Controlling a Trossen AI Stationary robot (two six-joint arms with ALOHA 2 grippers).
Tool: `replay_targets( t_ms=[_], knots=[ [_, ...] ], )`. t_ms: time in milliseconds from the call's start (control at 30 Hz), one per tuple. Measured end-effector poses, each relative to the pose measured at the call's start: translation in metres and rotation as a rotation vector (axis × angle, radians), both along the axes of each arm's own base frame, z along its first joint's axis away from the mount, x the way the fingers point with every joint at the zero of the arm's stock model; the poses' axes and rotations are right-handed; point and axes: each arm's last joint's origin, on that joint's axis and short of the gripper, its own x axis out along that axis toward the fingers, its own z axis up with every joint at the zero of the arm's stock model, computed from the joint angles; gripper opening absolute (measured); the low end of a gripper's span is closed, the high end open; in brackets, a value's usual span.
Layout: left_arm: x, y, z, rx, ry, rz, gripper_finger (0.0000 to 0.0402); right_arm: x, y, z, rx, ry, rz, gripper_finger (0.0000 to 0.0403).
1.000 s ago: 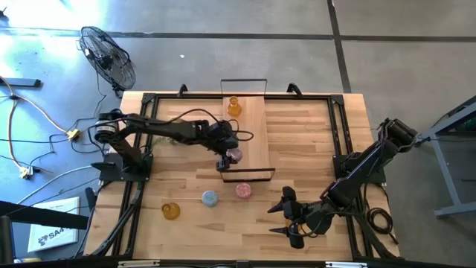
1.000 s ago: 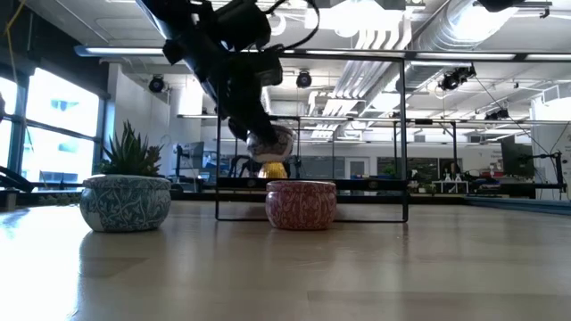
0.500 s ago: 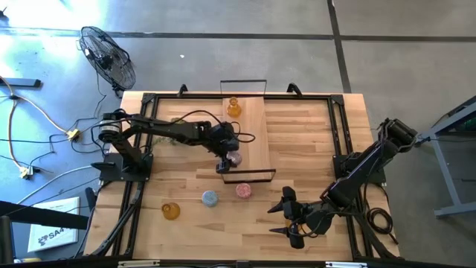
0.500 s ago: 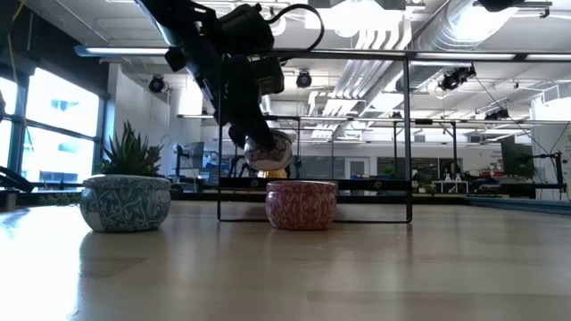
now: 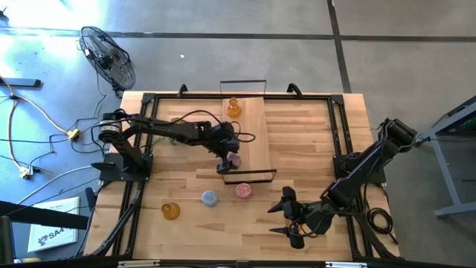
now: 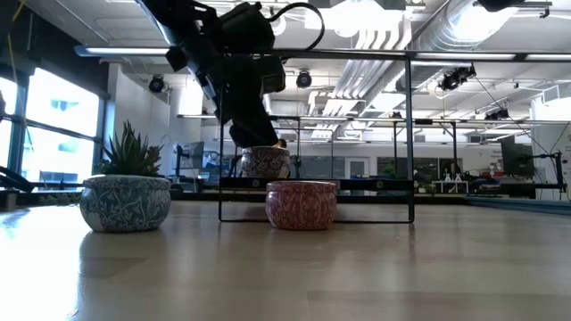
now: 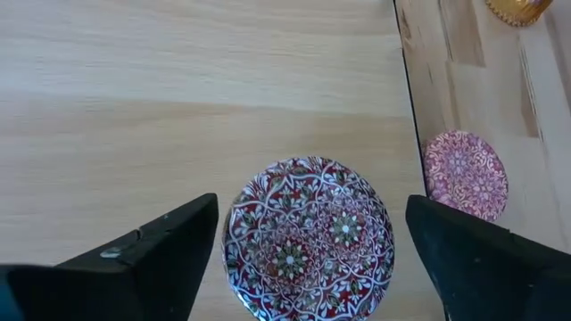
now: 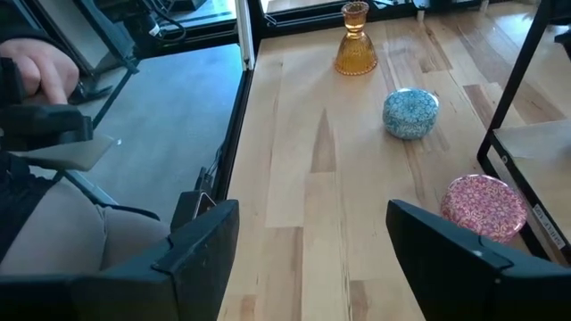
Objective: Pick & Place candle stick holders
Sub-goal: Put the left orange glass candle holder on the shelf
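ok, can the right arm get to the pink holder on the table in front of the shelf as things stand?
Probably yes. The right gripper is open near the table's front edge, and the pink holder stands on bare wood with nothing between them. The light-blue holder stands beyond it, apart. The left gripper is busy over the shelf.

Table (image 5: 312,141): light wood plank top, dark metal frame running along its edges.
Raised board (image 5: 254,130): pale wooden platform with a thin black wire frame, on the table's middle toward the far edge.
On the board, far end: amber holder (image 5: 233,106), upright.
On the board, near end: pink patterned holder (image 5: 234,158), close to the board's left edge; sits flat on the pale wood in the left wrist view (image 7: 308,236).
On the table, just off the board's near end: second pink holder (image 5: 243,190).
Left of that: light-blue holder (image 5: 210,197).
Farther left, near the front-left corner: amber holder (image 5: 172,211).
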Motion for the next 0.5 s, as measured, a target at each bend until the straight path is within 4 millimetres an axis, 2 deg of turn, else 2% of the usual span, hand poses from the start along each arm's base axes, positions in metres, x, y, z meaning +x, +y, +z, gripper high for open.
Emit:
replay_targets(
  t_ms=[233,500],
  knots=[
    [0.004,0.000,0.009,-0.019,-0.021,0.009,0.0328,0.000,0.000,0.000,0.000,0.000,0.000,0.0279],
    [0.012,0.002,0.029,0.012,-0.048,0.027,0.0326,0.000,0.000,0.000,0.001,0.001,0.003,0.0279]
  ],
)
